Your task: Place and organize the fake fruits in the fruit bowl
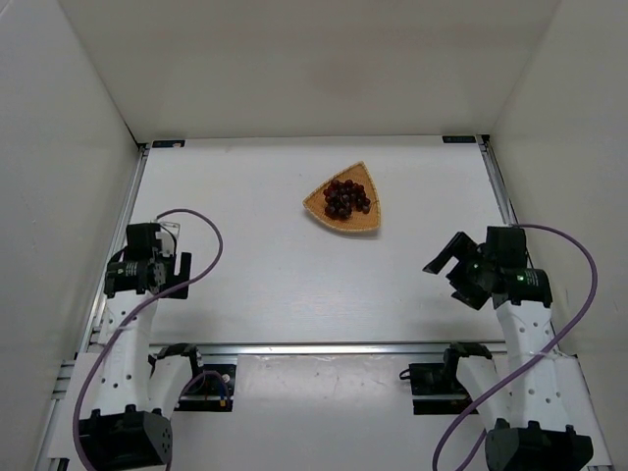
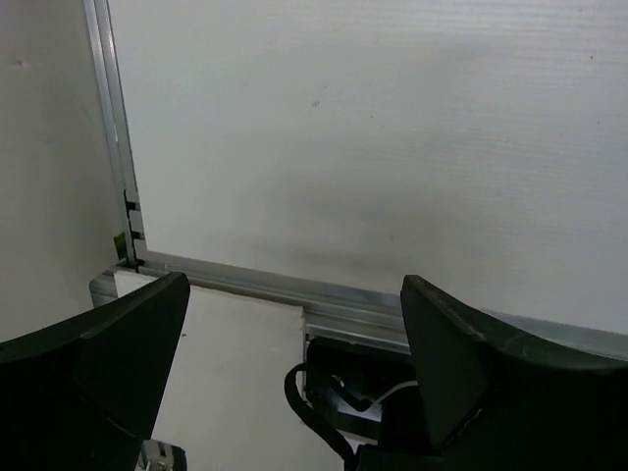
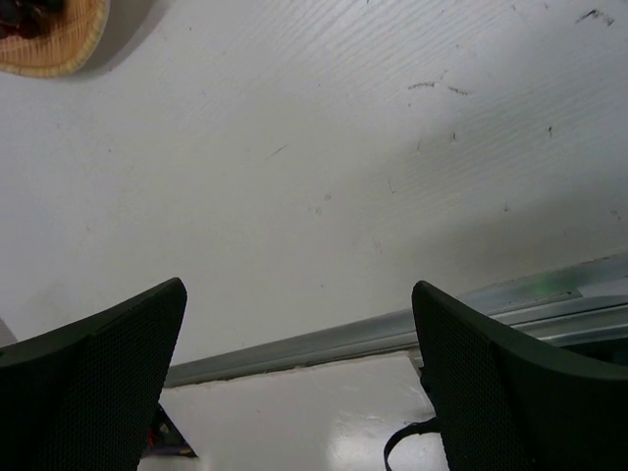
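The glossy dark-red grapes (image 1: pixel 345 198) lie heaped in the shallow, fan-shaped wicker bowl (image 1: pixel 361 225), well ahead and to the left of my right hand (image 3: pixel 299 294), so the placing looks done. That hand and my left hand (image 2: pixel 294 294) both gape wide, holding nothing. I judge that at most 1 gentle tidying nudge remains.

Only a corner of the fruit bowl (image 3: pixel 61 44) and a sliver of grapes (image 3: pixel 22 12) at the right wrist view's edge
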Motion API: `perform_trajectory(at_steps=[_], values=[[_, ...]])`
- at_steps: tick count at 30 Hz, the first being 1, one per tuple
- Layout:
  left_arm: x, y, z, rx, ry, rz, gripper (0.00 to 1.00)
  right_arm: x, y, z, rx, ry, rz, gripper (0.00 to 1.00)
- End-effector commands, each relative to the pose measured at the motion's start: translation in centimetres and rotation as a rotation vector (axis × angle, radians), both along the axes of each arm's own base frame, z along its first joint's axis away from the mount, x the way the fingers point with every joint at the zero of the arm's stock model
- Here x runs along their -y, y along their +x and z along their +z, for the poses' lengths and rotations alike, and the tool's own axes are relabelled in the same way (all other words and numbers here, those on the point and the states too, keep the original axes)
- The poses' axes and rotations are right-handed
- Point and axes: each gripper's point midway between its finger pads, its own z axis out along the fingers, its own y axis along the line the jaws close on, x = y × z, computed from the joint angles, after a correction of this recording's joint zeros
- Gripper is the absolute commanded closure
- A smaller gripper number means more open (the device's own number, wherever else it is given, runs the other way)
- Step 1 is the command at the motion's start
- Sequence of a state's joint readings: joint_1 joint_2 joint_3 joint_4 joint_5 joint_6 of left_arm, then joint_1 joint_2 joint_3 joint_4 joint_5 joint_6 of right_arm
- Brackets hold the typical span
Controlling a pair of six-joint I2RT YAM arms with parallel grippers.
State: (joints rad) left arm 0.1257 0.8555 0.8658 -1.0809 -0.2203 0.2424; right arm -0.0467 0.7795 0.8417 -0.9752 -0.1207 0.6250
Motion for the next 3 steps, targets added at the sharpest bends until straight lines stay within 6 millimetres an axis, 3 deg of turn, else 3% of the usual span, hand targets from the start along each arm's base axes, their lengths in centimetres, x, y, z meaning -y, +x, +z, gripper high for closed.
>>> perform_trajectory(at_steps=[1,3], values=[[0.34,-0.81,1.12,0.008,-0.024,0.013,0.0,-1.36,-1.23,1.75,0.021,0.063,0.052,0.0],[0.24,-1.23,1.39,0.018,-0.015,0.018,0.0,-1.34,-1.74,1.76,0.036,0.054,0.065,0.0]])
